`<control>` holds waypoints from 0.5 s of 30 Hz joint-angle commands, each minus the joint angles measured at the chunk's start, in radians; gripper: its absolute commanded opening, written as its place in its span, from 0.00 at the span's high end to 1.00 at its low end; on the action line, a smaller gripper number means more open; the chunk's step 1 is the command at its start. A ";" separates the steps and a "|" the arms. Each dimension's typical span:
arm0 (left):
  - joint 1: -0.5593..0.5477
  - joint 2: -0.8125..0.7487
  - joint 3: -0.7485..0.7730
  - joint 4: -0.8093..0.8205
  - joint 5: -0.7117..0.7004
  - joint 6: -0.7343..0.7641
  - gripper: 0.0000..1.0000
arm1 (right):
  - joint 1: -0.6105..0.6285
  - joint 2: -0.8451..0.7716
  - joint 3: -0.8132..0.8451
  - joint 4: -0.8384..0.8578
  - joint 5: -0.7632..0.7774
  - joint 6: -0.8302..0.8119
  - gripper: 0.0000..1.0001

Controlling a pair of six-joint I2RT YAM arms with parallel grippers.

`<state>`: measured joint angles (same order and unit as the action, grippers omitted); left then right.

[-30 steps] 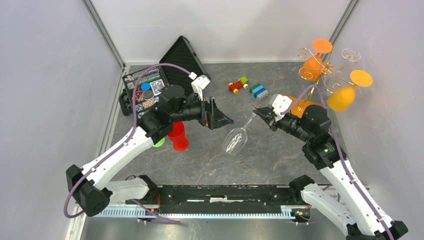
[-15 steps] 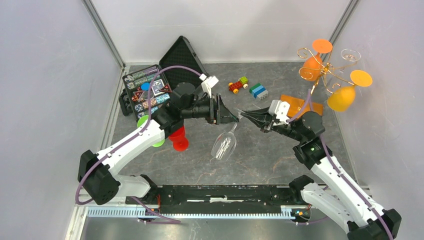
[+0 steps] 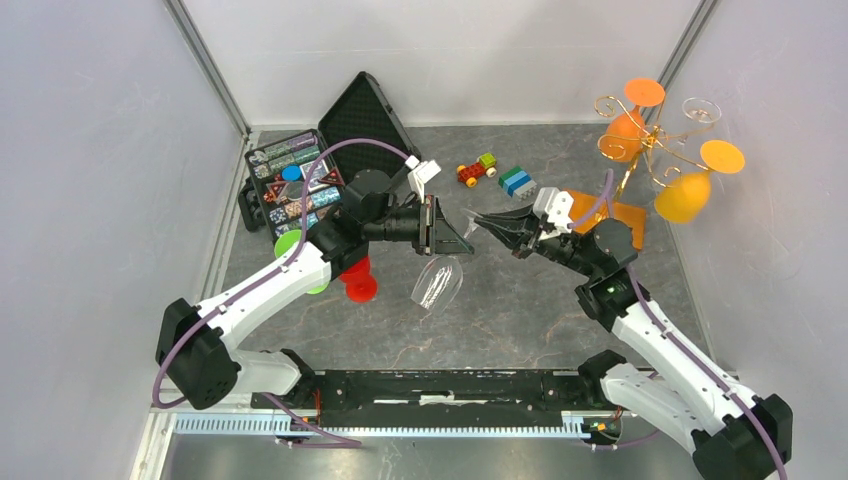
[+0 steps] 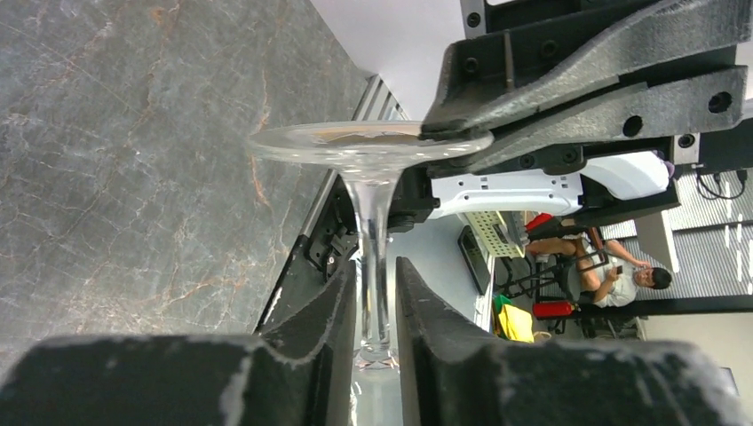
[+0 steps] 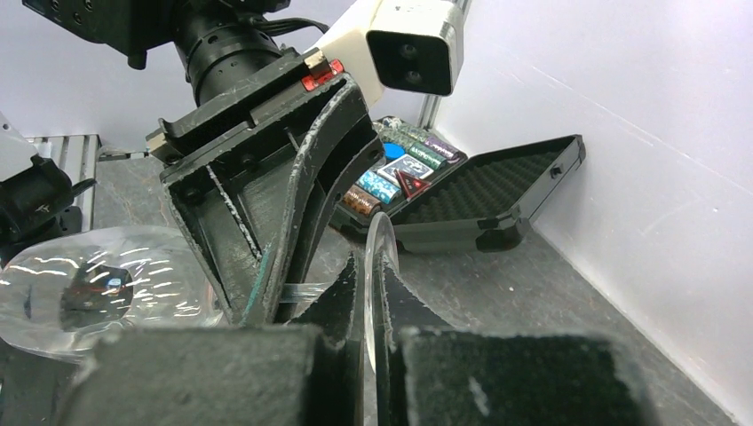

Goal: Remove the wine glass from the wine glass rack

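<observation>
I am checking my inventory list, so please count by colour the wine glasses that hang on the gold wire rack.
Orange wine glasses: 2
Clear wine glass: 1
Total on the rack: 3

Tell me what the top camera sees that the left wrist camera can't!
Only the top camera shows the wine glass rack with its orange glasses, the toy car and the black case. Only the left wrist camera shows a seated person. Both show the clear wine glass, its foot pinched by the right end effector, its stem inside the left end effector.
</observation>
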<state>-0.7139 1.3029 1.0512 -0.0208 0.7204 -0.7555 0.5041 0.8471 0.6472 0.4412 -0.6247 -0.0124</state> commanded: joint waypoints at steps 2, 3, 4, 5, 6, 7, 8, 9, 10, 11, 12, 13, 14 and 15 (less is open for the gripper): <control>-0.001 -0.015 0.013 0.033 0.066 0.025 0.81 | 0.009 0.018 0.017 0.081 -0.023 0.041 1.00; -0.002 -0.016 0.015 0.030 0.069 0.030 0.85 | 0.010 0.021 0.019 0.072 -0.031 0.034 1.00; -0.001 -0.016 0.016 0.029 0.072 0.033 0.91 | 0.010 0.028 0.022 0.060 -0.036 0.025 1.00; -0.001 -0.016 0.016 0.028 0.071 0.034 0.97 | 0.010 0.033 0.026 0.051 -0.039 0.022 1.00; -0.001 -0.018 0.018 0.028 0.069 0.034 0.98 | 0.011 0.039 0.029 0.041 -0.041 0.021 1.00; -0.001 -0.018 0.018 0.030 0.066 0.034 0.98 | 0.013 0.046 0.034 0.032 -0.038 0.020 1.00; -0.001 -0.019 0.019 0.029 0.062 0.033 0.98 | 0.014 0.053 0.038 0.023 -0.031 0.020 0.99; -0.001 -0.019 0.020 0.029 0.054 0.032 0.98 | 0.014 0.061 0.043 0.017 -0.019 0.021 0.89; -0.001 -0.021 0.021 0.030 0.045 0.030 0.98 | 0.014 0.068 0.047 0.010 -0.003 0.021 0.76; -0.002 -0.025 0.022 0.029 0.032 0.027 0.98 | 0.015 0.077 0.053 0.004 0.012 0.021 0.65; 0.001 -0.030 0.024 0.028 0.011 0.024 0.98 | 0.015 0.085 0.059 -0.004 0.022 0.021 0.52; 0.001 -0.037 0.027 0.027 -0.012 0.021 0.98 | 0.015 0.092 0.062 -0.009 0.032 0.022 0.44; 0.002 -0.044 0.031 0.027 -0.035 0.019 0.98 | 0.016 0.097 0.068 -0.015 0.042 0.021 0.39; 0.005 -0.053 0.034 -0.002 -0.068 0.017 0.98 | 0.016 0.097 0.078 -0.028 0.067 0.021 0.39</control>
<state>-0.7097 1.2984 1.0512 -0.0498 0.7246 -0.7471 0.5156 0.9329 0.6662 0.4355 -0.6228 0.0051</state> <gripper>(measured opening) 0.110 0.584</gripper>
